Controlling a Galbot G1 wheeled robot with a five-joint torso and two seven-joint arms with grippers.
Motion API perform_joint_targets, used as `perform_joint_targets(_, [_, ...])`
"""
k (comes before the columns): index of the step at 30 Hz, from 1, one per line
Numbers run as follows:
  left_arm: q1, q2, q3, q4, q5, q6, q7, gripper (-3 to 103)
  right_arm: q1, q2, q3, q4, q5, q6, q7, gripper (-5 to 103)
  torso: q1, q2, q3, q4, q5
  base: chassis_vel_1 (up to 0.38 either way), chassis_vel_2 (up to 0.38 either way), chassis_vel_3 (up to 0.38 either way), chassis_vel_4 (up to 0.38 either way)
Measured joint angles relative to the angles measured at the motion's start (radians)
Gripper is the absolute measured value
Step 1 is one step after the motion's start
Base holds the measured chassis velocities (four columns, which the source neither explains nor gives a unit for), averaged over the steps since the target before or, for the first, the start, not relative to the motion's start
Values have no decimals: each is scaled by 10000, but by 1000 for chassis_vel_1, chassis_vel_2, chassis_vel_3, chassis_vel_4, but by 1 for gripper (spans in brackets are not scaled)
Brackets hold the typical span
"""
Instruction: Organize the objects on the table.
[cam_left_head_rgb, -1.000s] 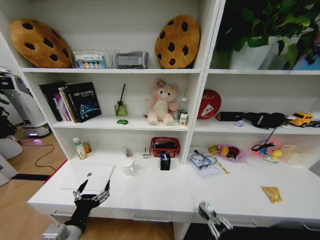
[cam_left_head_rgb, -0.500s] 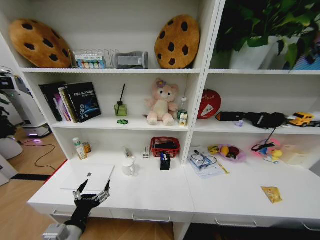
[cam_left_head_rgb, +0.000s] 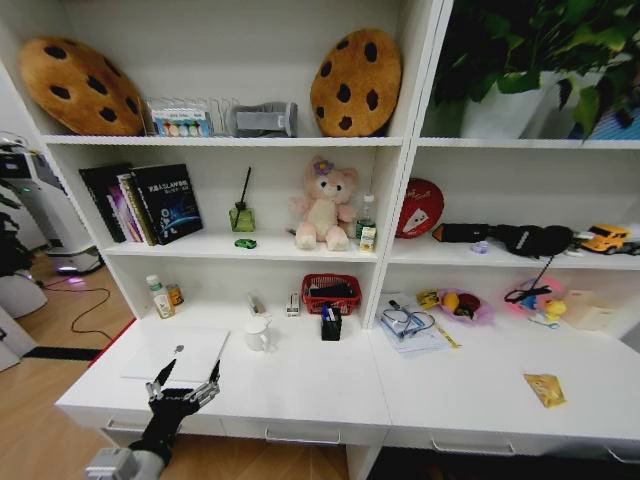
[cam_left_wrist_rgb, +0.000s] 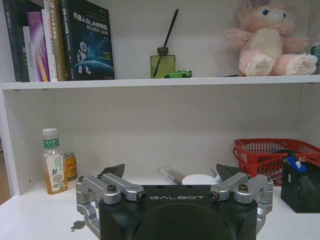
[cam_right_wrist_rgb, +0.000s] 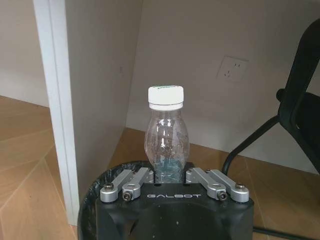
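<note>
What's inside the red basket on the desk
The red basket holds something dark, lying flat and reaching near the rim; what it is cannot be told. In the left wrist view the black pen holder covers the basket's lower corner, and anything beneath the dark item is hidden.

Head camera high, looking down on worktop (cam_left_head_rgb: 300, 385) and shelves, left wrist camera low, close, facing same shelves, right wrist camera facing floor

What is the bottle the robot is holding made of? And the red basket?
The bottle in the right gripper looks like clear plastic with a white cap: you can see the wall through it. The red basket seems to be plastic or coated wire mesh; its sides are an open grid.
</note>
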Motion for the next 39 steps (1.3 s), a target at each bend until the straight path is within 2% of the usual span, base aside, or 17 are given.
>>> perform_joint_targets(2, [0, 0, 0, 0, 0, 0, 0, 100, 77, 21, -7, -143, -25, -3, 29, 24, 0, 0, 0, -1, -1, 0, 0, 0, 0])
perform_joint_targets(5, [0, 0, 0, 0, 0, 0, -1, 100, 303, 104, -6, -557, -35, 5, 75, 40, 0, 0, 0, -5, 0, 0, 0, 0, 0])
perform_joint_targets(6, [0, 0, 0, 0, 0, 0, -1, 100, 303, 104, -6, -557, -35, 5, 75, 40, 0, 0, 0, -5, 0, 0, 0, 0, 0])
perform_joint_targets(11, [0, 0, 0, 0, 0, -1, 0, 100, 528, 155, -1, -869, -170, 292, 141, 61, 0, 0, 0, -4, 0, 0, 0, 0, 0])
perform_joint_targets(13, [0, 0, 0, 0, 0, 0, 0, 100, 597, 173, 19, -923, -200, 402, 241, 61, -1, 1, 0, -4, 0, 0, 0, 0, 0])
perform_joint_targets(14, [0, 0, 0, 0, 0, 0, 0, 100, 633, 191, 42, -883, -223, 485, 348, 73, 0, 0, -1, -1, 0, 0, 0, 0, 0])
perform_joint_targets(16, [0, 0, 0, 0, 0, 0, 0, 100, 360, 205, 47, -353, -220, 344, 395, 83, 0, 0, -1, 0, 0, 0, 0, 0, 0])
perform_joint_targets(20, [0, 0, 0, 0, 0, 0, 0, 100, -130, 207, 31, 392, -98, 255, 424, 88, 0, 0, -1, -4, 0, 0, 0, 0, 0])
perform_joint_targets(23, [1, 0, 0, 1, 0, 0, 0, 100, -1615, 199, 6, 2642, 560, 70, 394, 99, -1, 2, -2, -6, 1, 0, 0, 0, 0])
perform_joint_targets(24, [1, 0, 0, 1, 0, 0, 0, 100, -1615, 199, 6, 2642, 560, 70, 394, 99, -1, 2, -2, -6, 1, 0, 0, 0, 0])
perform_joint_targets(26, [0, 0, 0, 0, 0, -1, 0, 100, -2971, 172, 119, 4810, 787, 290, 393, 100, -2, 3, -2, -7, -1, 0, 0, 0, 0])
perform_joint_targets(27, [0, 0, 0, 0, 0, -1, 0, 100, -2971, 172, 119, 4810, 787, 290, 393, 100, -2, 3, -2, -7, -1, 0, 0, 0, 0])
perform_joint_targets(29, [0, 0, 0, 0, 0, 0, 0, 100, -4205, 84, 188, 6845, 863, 511, 396, 100, -3, 3, -2, -3, -5, 0, 0, 0, 0])
perform_joint_targets(34, [0, 0, 0, 0, 0, 0, 1, 100, -5246, 133, 458, 9209, 570, 1014, 1074, 100, -3, 3, -3, -4, -2, 0, 0, 0, 0])
perform_joint_targets(35, [0, 0, 0, 0, 0, 0, 0, 100, -5519, 165, 572, 10265, 741, 979, 1462, 100, -3, 3, -3, -2, -2, 0, 0, 0, 0])
perform_joint_targets(37, [0, 0, 0, 0, 0, 0, 0, 100, -5686, 158, 867, 11686, 1615, 304, 1972, 100, -3, 3, -3, -2, -1, 0, 0, 0, 0])
perform_joint_targets(39, [0, 0, 0, 0, 0, 0, 0, 100, -5642, 125, 1098, 12212, 2070, -88, 2197, 100, -3, 3, -2, -2, -2, 0, 0, 0, 0])
